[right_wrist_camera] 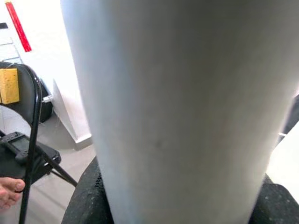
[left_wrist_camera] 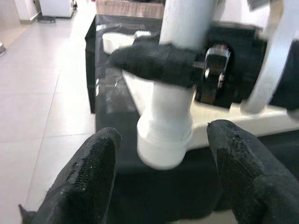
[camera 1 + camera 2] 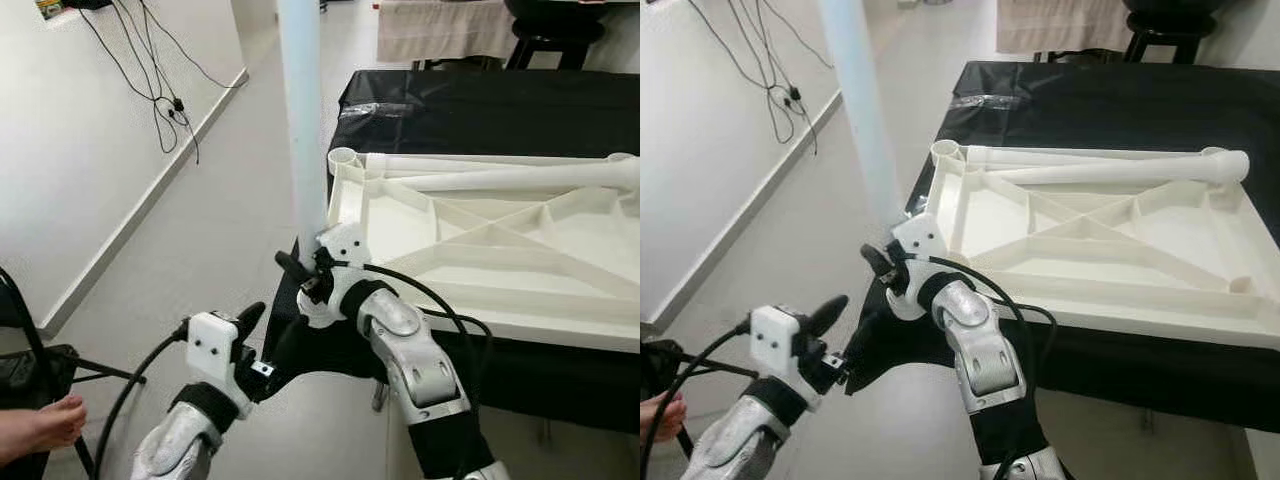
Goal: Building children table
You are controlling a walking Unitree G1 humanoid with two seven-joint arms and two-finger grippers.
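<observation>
white table leg (image 3: 300, 110) clamped by right gripper (image 3: 310, 268) at tabletop (image 3: 480, 250) corner; left gripper (image 2: 159, 182) open.

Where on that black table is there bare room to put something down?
Bare black cloth lies beyond the upturned white tabletop, toward the far edge. The near corner is crowded: the right tool grips the upright leg, and the left tool hovers open below.
</observation>
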